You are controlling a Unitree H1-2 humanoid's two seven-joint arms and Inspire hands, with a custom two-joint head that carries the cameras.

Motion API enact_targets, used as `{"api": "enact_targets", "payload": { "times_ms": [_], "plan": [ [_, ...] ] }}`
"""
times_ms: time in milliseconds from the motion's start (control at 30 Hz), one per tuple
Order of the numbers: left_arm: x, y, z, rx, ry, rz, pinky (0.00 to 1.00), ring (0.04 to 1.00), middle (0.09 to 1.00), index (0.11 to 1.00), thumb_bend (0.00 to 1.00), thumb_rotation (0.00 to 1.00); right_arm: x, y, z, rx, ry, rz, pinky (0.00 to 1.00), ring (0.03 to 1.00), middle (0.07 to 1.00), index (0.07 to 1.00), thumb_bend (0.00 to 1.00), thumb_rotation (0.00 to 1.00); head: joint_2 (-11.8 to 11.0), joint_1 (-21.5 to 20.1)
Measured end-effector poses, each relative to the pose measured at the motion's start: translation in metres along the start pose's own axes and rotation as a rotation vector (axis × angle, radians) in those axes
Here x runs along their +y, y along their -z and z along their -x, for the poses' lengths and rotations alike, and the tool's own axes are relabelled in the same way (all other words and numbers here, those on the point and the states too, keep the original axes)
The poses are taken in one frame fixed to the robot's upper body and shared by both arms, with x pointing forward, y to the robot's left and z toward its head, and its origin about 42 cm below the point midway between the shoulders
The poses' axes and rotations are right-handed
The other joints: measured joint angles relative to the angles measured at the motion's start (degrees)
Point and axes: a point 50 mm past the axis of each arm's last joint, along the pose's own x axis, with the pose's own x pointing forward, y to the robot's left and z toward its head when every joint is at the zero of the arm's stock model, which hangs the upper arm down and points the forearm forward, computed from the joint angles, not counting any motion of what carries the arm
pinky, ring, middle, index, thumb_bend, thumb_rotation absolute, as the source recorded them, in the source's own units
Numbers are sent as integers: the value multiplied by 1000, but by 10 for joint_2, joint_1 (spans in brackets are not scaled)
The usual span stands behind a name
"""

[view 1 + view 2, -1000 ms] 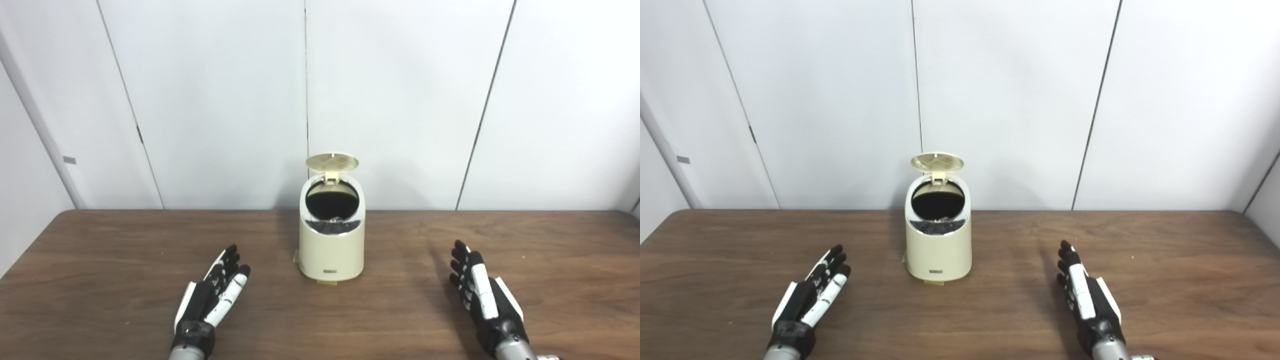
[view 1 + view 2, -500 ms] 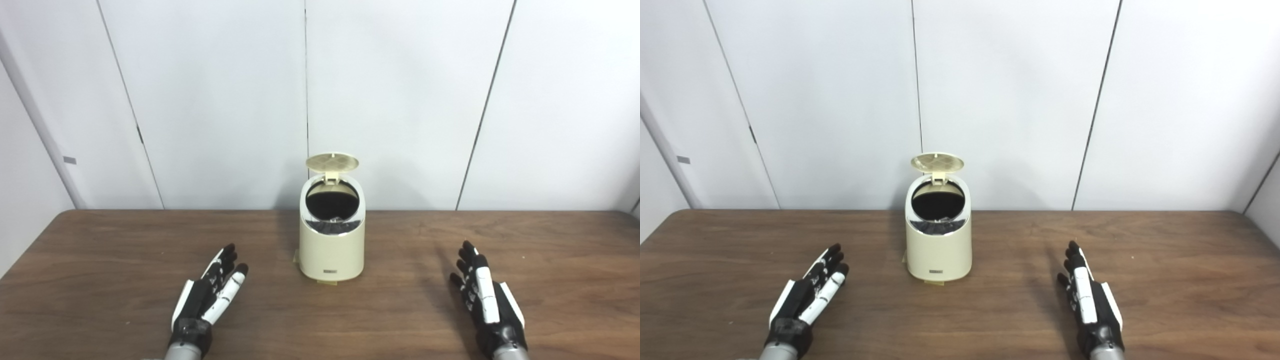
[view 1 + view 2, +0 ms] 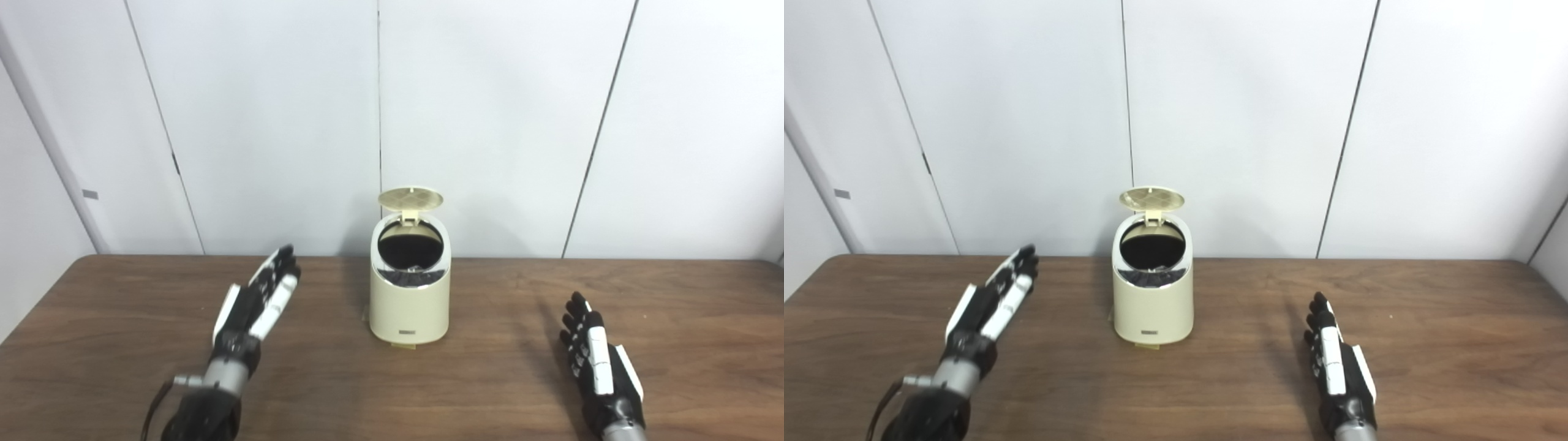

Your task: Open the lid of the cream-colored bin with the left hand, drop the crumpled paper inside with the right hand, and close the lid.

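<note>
At the middle of the table (image 3: 122, 294), toward the back edge, your bin (image 3: 409, 306) stands upright with its lid (image 3: 410, 197) tipped up and back on the hinge, the dark mouth showing. No crumpled paper lies anywhere on the wood, and something pale seems to sit low inside the mouth, though you cannot make out what; judged from that, the drop looks done and closing the lid is the step in hand. Your left hand (image 3: 254, 306) is raised off the table to the left of the bin, fingers (image 3: 278, 278) straight, held side by side and holding nothing, their tips pointing up and toward the bin at roughly the height of its rim. They are near the bin but clear of it, and the lid stands above and to the right of them. Your right hand (image 3: 597, 361) lies low by the table well to the right, flat and empty, fingers extended. Next you would need to carry the left hand up and across behind the lid's top edge, then press it forward and down until it seats, without shoving the light bin.
</note>
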Motion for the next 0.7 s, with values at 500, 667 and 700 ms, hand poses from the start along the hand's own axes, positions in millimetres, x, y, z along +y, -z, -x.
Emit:
{"api": "enact_targets", "payload": {
  "times_ms": [500, 667, 700],
  "plan": [
    [-21, -66, -64, -119, 99, -93, 962, 973, 944, 937, 562, 781, 12, 1, 2, -7, 21, -13, 1000, 1000, 1000, 1000, 656, 1000, -11, 10],
    [-29, -77, -75, -132, 136, -111, 973, 988, 962, 957, 543, 836, 12, 1, 2, -8, 21, -14, 1000, 1000, 1000, 1000, 641, 1000, -11, 7],
    [-32, -79, -78, -135, 144, -128, 954, 976, 952, 946, 553, 850, 12, 1, 2, -8, 21, -14, 1000, 1000, 1000, 1000, 653, 1000, -11, 6]
  ]
}}
